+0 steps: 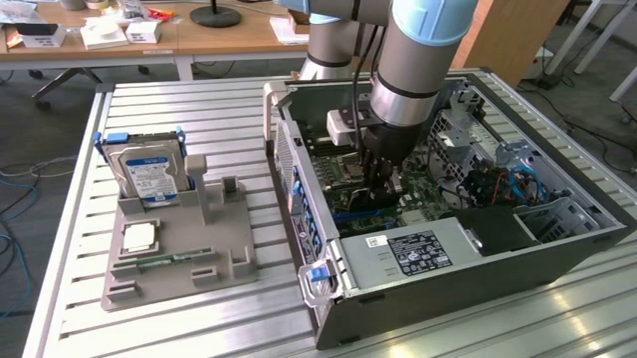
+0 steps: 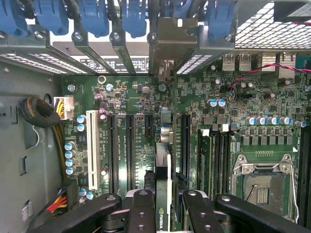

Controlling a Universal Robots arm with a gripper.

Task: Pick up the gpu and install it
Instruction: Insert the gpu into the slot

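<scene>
- On the counter [image 1: 199, 104], in the exterior view, an open computer case [image 1: 497, 268] lies on its side. A grey tray [image 1: 179, 231] toward that view's left holds an upright hard drive [image 1: 149, 175] and a flat memory stick [image 1: 164, 260].
- The arm drops straight down into the case, with the pincer [image 1: 383, 183] gripping the gpu [image 1: 371, 200].
- Wrist view: the pincer [image 2: 164, 194] fingers [image 2: 143, 208] clamp the gpu [image 2: 164, 160] edge-on, low over the motherboard [image 2: 126, 97] slots, bracket end toward the rear openings.

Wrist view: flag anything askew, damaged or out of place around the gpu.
Nothing stands out. The gripper holds the gpu edge-on above the motherboard, running parallel to the expansion slots, with no visible tilt, damage or loose parts.
</scene>
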